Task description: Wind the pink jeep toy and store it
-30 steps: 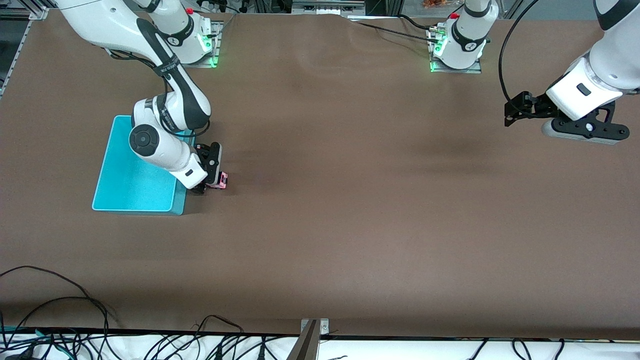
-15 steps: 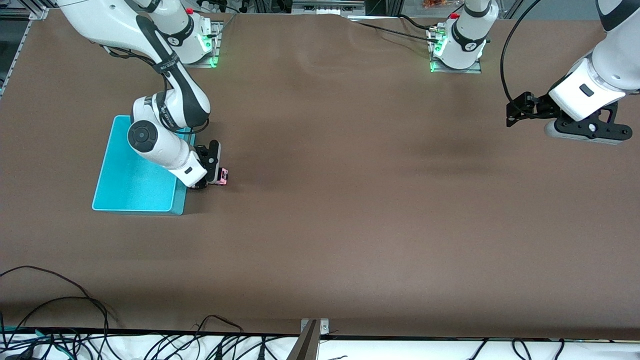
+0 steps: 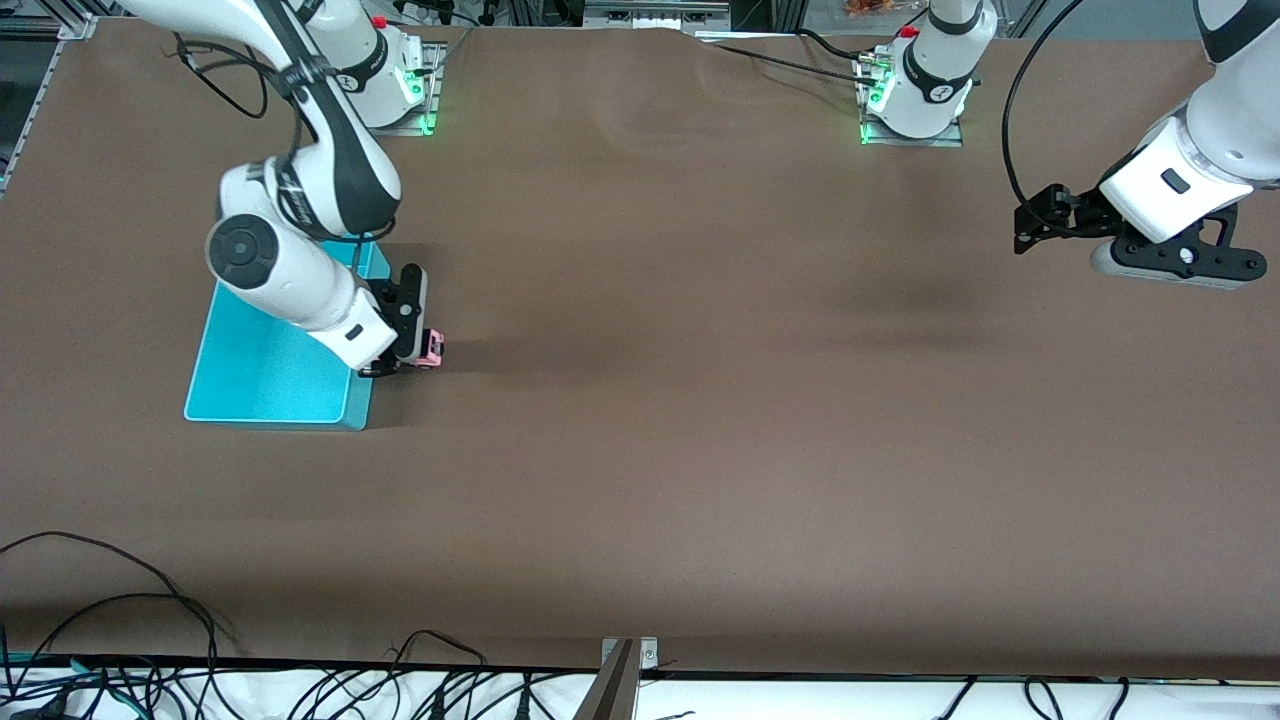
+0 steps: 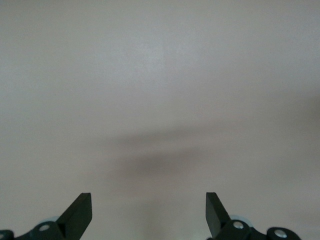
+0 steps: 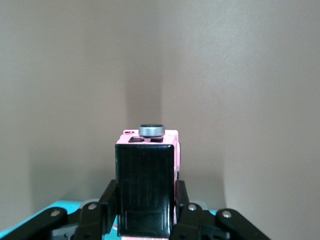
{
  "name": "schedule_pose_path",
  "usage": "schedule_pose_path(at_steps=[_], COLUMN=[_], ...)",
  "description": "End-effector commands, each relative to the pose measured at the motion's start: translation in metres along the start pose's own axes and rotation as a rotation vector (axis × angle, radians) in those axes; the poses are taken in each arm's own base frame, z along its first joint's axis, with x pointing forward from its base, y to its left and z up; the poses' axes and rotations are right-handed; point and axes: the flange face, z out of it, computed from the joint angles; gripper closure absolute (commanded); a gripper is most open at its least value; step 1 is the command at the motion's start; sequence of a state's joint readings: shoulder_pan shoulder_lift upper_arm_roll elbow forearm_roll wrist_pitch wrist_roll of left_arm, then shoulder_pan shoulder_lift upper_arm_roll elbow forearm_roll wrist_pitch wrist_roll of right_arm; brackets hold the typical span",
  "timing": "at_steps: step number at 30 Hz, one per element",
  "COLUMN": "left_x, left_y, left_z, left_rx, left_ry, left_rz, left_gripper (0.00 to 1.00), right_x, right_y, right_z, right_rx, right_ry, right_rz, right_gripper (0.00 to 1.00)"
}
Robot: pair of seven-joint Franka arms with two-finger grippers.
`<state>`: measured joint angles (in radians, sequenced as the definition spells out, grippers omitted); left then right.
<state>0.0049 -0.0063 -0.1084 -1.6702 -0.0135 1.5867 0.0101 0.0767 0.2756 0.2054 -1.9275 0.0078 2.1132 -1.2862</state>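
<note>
Pink jeep toy (image 3: pixel 430 349) x1 in right gripper (image 3: pixel 398 358); turquoise bin (image 3: pixel 262 372) x1.

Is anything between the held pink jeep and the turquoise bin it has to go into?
Nothing visible. The right gripper is shut on the pink jeep toy right beside the turquoise bin, and no object lies between them. The left gripper waits open.

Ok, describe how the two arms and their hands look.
Both arms have glossy white shells with black joint bands, and green lights glow at their bases. The right hand and left hand are black with two fingers. A black cable loops along the left arm.
</note>
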Motion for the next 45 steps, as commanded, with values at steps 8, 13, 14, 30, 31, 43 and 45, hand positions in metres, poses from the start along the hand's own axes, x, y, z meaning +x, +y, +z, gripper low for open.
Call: schedule_pose_path(at_steps=[8,13,14,30,31,43,45], left_x=[0.001,0.001,0.001,0.001,0.001,0.001,0.001], left_y=[-0.003,-0.003,-0.003,-0.002,-0.002,-0.002,-0.002], left_z=[-0.005,-0.005,-0.005,-0.005,-0.004,-0.004,-0.005], left_rx=[-0.019,-0.019,-0.020,-0.025,-0.025,-0.025,-0.026], left_ry=[-0.004,-0.004,-0.004,-0.004,-0.005,-0.005,-0.004], left_rz=[-0.006,-0.004,-0.004,-0.004,-0.004,-0.006,-0.006], left_gripper=[0.00,0.00,0.00,0.00,0.00,0.00,0.00], right_x=[-0.085,-0.120,-0.128,-0.195,-0.197,-0.215,-0.217], right_y=[-0.002,-0.008,-0.009,-0.041,-0.044,-0.086,-0.091], right_z=[-0.107,-0.106,-0.101,0.014,0.021,0.092,0.101], right_rx=[0.123,0.145,0.150,0.154,0.151,0.143,0.136], right_ry=[-0.034,-0.036,-0.035,-0.009,-0.009,0.020,0.017], right_rz=[-0.037,-0.053,-0.062,-0.039,-0.036,0.033,0.037], right_gripper=[0.88,0.88,0.88,0.88,0.88,0.88,0.88])
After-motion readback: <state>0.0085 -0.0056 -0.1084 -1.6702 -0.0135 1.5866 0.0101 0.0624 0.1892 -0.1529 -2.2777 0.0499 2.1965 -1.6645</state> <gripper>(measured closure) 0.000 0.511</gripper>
